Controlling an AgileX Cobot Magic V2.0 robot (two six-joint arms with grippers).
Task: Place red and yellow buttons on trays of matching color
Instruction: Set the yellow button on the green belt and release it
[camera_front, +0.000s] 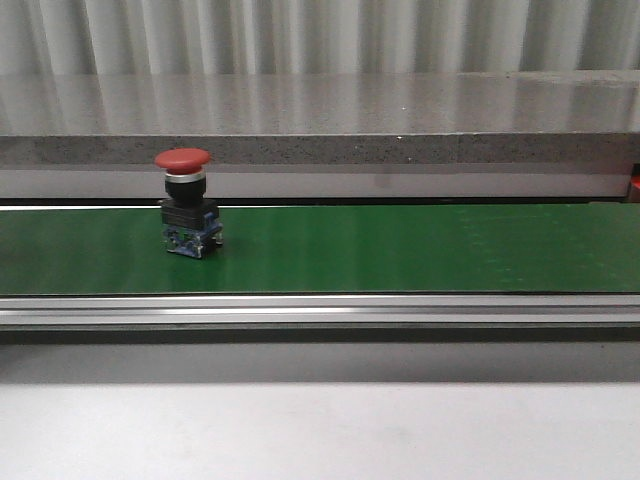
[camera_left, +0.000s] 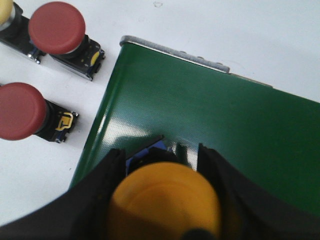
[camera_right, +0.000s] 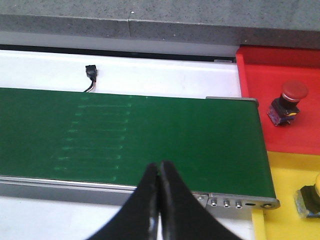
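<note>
The left end effector (camera_left: 165, 200) is clamped on a yellow button (camera_left: 165, 205) over the green belt (camera_left: 225, 125). The right end effector (camera_right: 160, 200) is pressed together, empty. A red button (camera_front: 186, 205) stands upright on the belt.

A red button (camera_front: 184, 200) stands upright on the belt; another (camera_right: 286, 103) sits in the red tray (camera_right: 260, 100), toward three o'clock.

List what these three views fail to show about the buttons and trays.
- Yellow button in the left end effector, left wrist view: blurred, body hidden behind its cap and the fingers.
- Second yellow button, same view: cut off by the edge.
- Yellow tray and its button, right wrist view: cut off by the edge.
- Red tray: only partly in frame.
- Front view: neither tray nor arm identifiable.
</note>
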